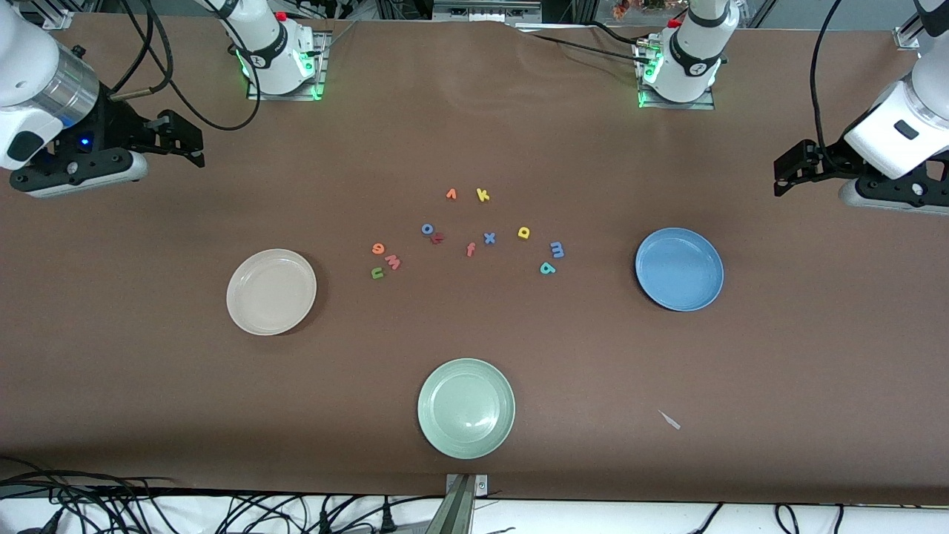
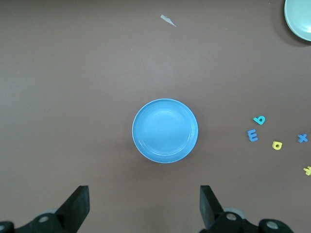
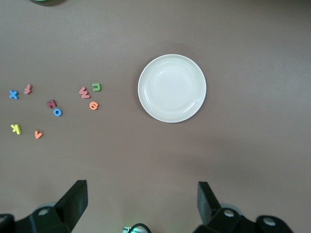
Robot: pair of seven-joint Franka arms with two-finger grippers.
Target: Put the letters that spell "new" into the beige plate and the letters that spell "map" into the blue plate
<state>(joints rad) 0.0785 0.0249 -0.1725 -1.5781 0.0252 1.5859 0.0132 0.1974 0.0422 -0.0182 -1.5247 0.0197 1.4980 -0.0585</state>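
So the right gripper hung over bare table with its jaws spread wide, nothing between them. The beige plate sat empty. Just beside it were the green "n", pink-red "w" and orange "e", all three bunched together, none on the plate.

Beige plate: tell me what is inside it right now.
Nothing is inside the beige plate; its whole dish shows bare in the front and right wrist views. The green "n" lies on the table beside it.

White rounded arms with black collars, black cables, black wedge-shaped jaws, green-lit bases.
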